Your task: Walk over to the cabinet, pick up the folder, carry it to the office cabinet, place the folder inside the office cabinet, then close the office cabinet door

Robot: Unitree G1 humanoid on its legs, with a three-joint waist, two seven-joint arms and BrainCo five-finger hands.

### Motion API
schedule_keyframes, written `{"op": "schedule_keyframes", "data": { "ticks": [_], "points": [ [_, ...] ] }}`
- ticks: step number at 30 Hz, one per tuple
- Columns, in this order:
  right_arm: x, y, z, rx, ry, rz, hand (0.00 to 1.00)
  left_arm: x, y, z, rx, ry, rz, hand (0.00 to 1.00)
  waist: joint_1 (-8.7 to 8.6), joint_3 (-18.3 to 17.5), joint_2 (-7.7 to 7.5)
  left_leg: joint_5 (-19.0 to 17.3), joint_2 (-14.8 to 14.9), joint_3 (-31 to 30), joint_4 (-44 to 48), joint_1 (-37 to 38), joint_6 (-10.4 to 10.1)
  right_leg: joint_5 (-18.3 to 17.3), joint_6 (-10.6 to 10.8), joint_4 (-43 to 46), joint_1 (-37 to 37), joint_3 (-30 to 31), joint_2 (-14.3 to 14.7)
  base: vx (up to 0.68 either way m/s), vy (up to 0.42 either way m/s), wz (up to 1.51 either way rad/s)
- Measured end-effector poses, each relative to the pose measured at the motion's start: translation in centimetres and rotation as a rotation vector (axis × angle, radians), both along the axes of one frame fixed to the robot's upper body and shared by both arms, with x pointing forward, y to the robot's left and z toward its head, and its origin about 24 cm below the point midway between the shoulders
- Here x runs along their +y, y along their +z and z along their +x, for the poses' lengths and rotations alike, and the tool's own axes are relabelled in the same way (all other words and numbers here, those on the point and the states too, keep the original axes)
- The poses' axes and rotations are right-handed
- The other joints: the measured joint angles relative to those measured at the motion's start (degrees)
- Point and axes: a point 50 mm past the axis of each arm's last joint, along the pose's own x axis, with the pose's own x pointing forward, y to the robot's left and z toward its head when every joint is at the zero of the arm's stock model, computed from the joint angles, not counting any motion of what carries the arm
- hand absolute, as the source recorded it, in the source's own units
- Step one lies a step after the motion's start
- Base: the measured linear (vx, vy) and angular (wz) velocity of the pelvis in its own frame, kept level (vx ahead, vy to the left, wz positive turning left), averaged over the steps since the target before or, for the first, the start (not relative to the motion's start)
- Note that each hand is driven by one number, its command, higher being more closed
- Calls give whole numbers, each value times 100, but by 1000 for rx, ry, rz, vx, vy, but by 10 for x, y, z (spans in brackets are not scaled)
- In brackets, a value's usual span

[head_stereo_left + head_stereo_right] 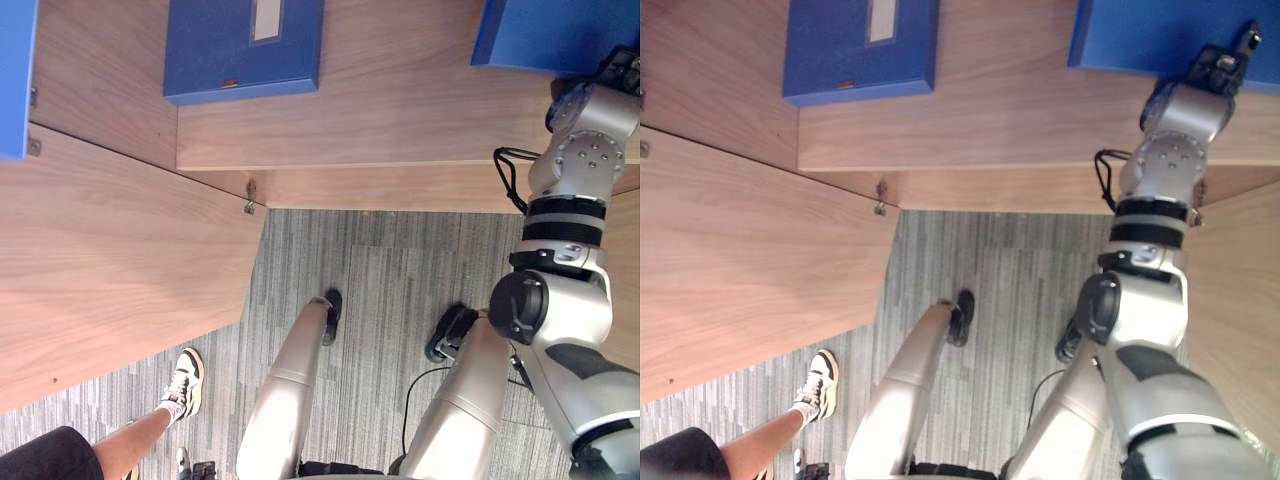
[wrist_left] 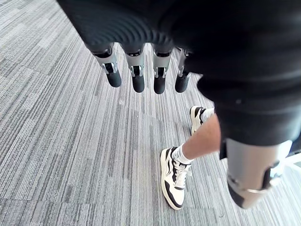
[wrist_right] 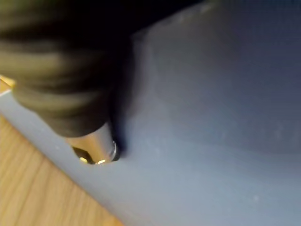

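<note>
- R hand (image 3: pixel 66 89) is pressing close against the blue folder (image 1: pixel 1140 35), which is sitting at the right end of the cabinet shelf (image 1: pixel 400 110). Can't tell whether the hand is gripping it or only touching.
- Risk: w/o a sure grip, the folder could be sliding deeper onto the shelf, or tipping off the shelf's front edge onto the carpet (image 2: pixel 61 141) during the release.
- 2nd blue folder (image 1: pixel 245 50) is sitting at the shelf's left end, well apart, so bumping it is looking unlikely.
- Open cabinet door (image 1: pixel 110 270) is jutting out from the shelf's left end. Turning away could be clipping it.
- L hand (image 2: pixel 138 75) is hanging below shelf level, fingers straight & relaxed, holding nothing.
- A person's shoe (image 2: pixel 173 181) is standing near that hand. Stepping back from the shelf could be catching that foot.
</note>
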Motion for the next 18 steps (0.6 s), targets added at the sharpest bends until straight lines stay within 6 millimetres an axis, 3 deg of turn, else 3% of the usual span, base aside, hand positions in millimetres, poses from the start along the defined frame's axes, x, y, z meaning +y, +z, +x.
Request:
{"op": "schedule_keyframes", "data": {
  "ticks": [8, 11, 15, 18],
  "points": [
    [-10, 1, -6, -34, -63, 85, 0, 2, -1, -6, 18, 45, -16, 0, 17, 21, 41, 2, 0, 2, 20, -11, -1, 6, -13, 8, 1, 5, 3, 58, -48, 1],
    [-22, 8, -17, -104, -132, 151, 0, 1, -1, -6, 18, 44, -23, 0, 13, 21, 41, -4, 18, 8, 35, -9, -11, 7, -15, -1, 13, 5, 27, 67, -46, -4],
    [-30, 13, -25, -142, -180, 165, 0, 1, -1, -4, 13, 42, -23, 0, -131, 20, 42, -21, 103, 59, 80, 21, -31, 14, -26, -1, 38, 12, 100, 53, -48, -10],
    [-31, 15, -26, -149, -186, 165, 0, 1, -1, -2, 8, 41, -23, 0, -138, 20, 42, -29, 191, 78, 62, 91, -45, 21, -35, -31, 89, 2, 189, 42, -73, -14]
  ]
}}
